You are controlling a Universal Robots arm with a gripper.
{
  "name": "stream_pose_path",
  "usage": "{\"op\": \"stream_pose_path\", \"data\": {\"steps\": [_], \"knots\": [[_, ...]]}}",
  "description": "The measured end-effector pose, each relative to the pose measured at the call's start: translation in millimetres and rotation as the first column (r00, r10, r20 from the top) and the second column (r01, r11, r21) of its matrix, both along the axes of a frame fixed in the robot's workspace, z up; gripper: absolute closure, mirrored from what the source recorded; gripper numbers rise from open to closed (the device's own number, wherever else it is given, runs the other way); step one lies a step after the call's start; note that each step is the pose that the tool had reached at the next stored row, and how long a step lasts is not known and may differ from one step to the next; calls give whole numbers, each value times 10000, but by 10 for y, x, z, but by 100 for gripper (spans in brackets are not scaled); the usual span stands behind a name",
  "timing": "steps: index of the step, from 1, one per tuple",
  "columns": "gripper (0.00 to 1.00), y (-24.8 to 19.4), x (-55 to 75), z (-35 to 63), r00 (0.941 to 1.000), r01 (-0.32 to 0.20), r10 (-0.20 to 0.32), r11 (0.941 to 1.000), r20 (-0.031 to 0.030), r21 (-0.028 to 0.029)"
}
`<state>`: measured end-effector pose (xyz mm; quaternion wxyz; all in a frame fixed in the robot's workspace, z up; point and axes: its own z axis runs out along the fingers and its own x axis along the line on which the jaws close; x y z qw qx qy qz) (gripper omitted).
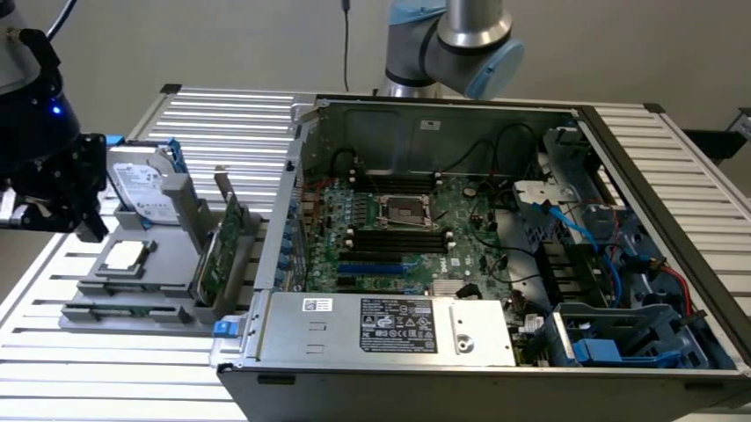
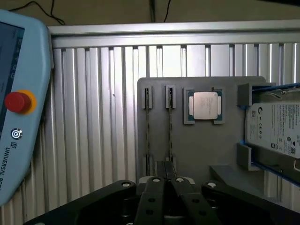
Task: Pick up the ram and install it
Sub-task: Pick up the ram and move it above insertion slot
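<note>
**Ana:** Where does the ram sit?

**Ben:** The ram, a long thin green circuit-board stick (image 2: 169,131), stands on edge in a narrow slot of the flat grey fixture plate (image 2: 201,154). A second stick of the same kind (image 2: 147,126) fills the slot just beside it. Nothing touches either one.

**Ana:** Why on edge?

**Ben:** Probably so the upper edge stands free for a pinch from above, with the stick already turned the way a board slot takes it. The square silver processor chip (image 2: 205,104) and the silver hard drive with blue rails (image 2: 276,129) have their own seats on the same plate, apart from the sticks.

**Ana:** And the case?

**Ben:** The open grey metal computer case (image 1: 434,119) lies on its side with the board facing up, so the black memory slots (image 1: 399,236) look reachable from above. In the exterior view the plate lies at nine o'clock from the case, and the sticks are at the plate's six o'clock end.

**Ana:** How is the arm posed?

**Ben:** Its base rises at the case's twelve o'clock. The dark gripper (image 1: 53,220) hangs at the plate's ten o'clock, above the ribbed aluminium table (image 1: 235,123). In the wrist view the fingertips look pressed together on nothing, and the ram lies just ahead of them, apart.
</note>
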<state>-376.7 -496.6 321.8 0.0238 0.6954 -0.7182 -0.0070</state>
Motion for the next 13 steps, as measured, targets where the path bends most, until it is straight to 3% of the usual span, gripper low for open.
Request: {"op": "stream_pose_path", "data": {"steps": [4,5,6,13], "knots": [[70,-18,-5,-12,10000,-5,5,10000,0,4],[70,-41,-9,-26,10000,-9,9,10000,1,22],[64,-67,-12,-43,10000,-15,15,10000,1,38],[64,-251,-16,-170,10000,-80,80,9999,1,109]]}}
